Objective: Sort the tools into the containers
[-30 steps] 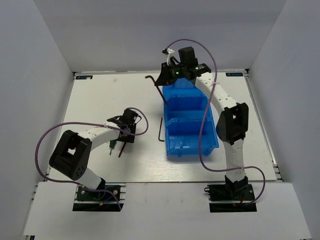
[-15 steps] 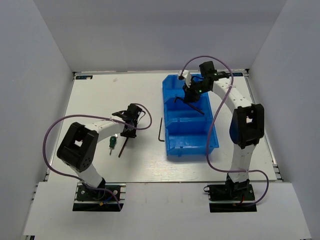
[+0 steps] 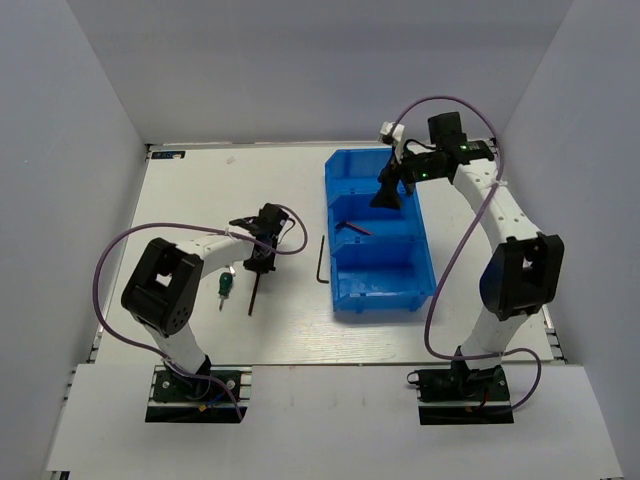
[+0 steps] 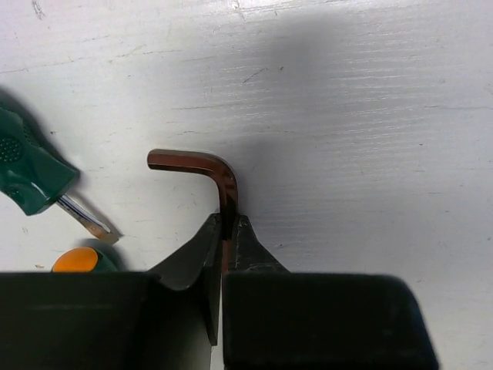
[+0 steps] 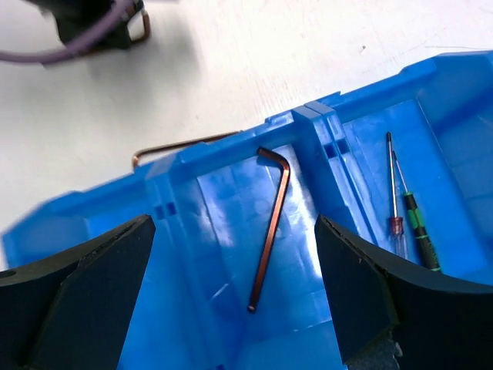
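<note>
A dark brown hex key [image 4: 202,163] lies on the white table, and my left gripper [image 4: 228,223] is shut on its long arm [image 3: 252,290]. A green-handled screwdriver [image 4: 31,173] lies just to its left [image 3: 225,285]. The blue bin [image 3: 375,292] stands to the right. My right gripper [image 5: 231,285] hangs open above it [image 3: 388,190]. Below its jaws a hex key [image 5: 271,231] lies loose in the middle compartment [image 3: 355,227]. Two thin screwdrivers [image 5: 407,210] lie in the neighbouring compartment. Another hex key [image 3: 321,260] lies on the table by the bin's left wall.
White walls close the table in at the left, the back and the right. Purple cables loop from both arms, one over the bin's right side [image 3: 455,260]. Something small and orange [image 4: 77,260] shows beside my left fingers. The bin's divider walls [image 5: 323,127] stand upright.
My right gripper carried a hex key from the bin's far left corner over the bin, opened and left it in the middle compartment. My left gripper closed on the hex key beside the green screwdriver.
</note>
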